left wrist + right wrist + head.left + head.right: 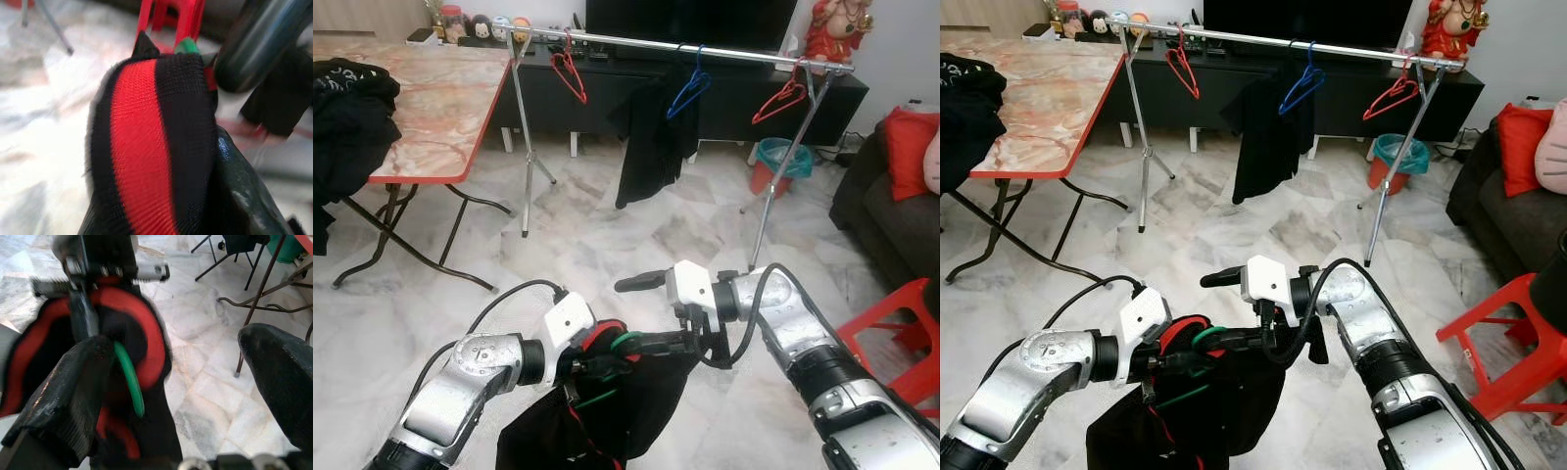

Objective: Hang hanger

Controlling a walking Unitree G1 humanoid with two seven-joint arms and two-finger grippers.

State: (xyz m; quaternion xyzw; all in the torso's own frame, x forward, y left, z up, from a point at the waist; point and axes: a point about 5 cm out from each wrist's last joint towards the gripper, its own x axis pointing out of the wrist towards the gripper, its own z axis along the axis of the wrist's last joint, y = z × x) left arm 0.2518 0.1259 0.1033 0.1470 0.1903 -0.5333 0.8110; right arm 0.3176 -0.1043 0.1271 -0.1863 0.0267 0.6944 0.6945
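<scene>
Two silver metallic arms with black joint bands, white wrist housings, looping black cables; left hand [607,364] and right hand [658,313] have long black fingers, silver screws

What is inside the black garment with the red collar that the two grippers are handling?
A green wire hanger pokes out at the red collar of the black garment, between the left gripper and right gripper. Its lower part is covered by cloth.

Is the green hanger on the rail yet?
No. The green hanger sits inside the black garment between both grippers, far from the rail.
</scene>
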